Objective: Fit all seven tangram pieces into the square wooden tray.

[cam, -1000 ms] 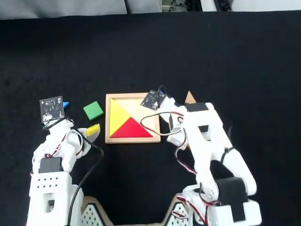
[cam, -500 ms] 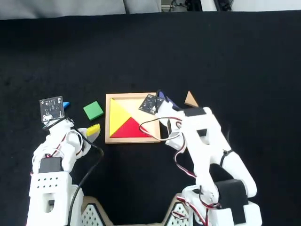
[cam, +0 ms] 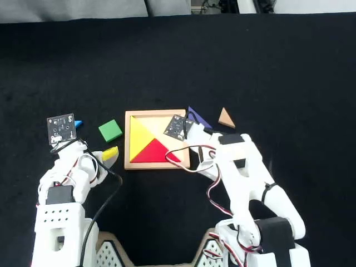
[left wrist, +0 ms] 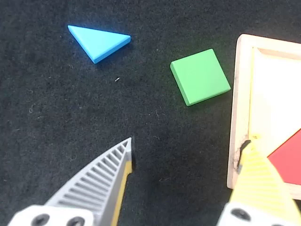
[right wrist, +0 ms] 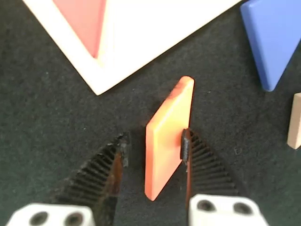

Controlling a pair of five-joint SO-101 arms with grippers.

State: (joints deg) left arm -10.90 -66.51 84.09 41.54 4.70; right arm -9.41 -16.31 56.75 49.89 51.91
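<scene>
The square wooden tray (cam: 127,139) holds a yellow triangle (cam: 140,136) and a red triangle (cam: 153,152). My right gripper (right wrist: 154,140) is open just off the tray's corner (right wrist: 96,80). An orange piece (right wrist: 167,136) lies flat between its fingers, touching one finger (right wrist: 186,143) and apart from the other. The right arm (cam: 233,161) covers the tray's right side. My left gripper (left wrist: 186,160) is open and holds nothing, left of the tray (left wrist: 240,108). Beyond it lie a green square (left wrist: 201,76) and a light blue triangle (left wrist: 99,41).
A dark blue triangle (cam: 197,118) and a tan triangle (cam: 225,118) lie on the black cloth beyond the tray's right side. The blue triangle (right wrist: 275,37) and the tan piece (right wrist: 295,120) are close to the right gripper.
The right arm has come down slightly; its wrist still sits over the tray's right part and the dark blue triangle is uncovered. The left arm has not moved.
</scene>
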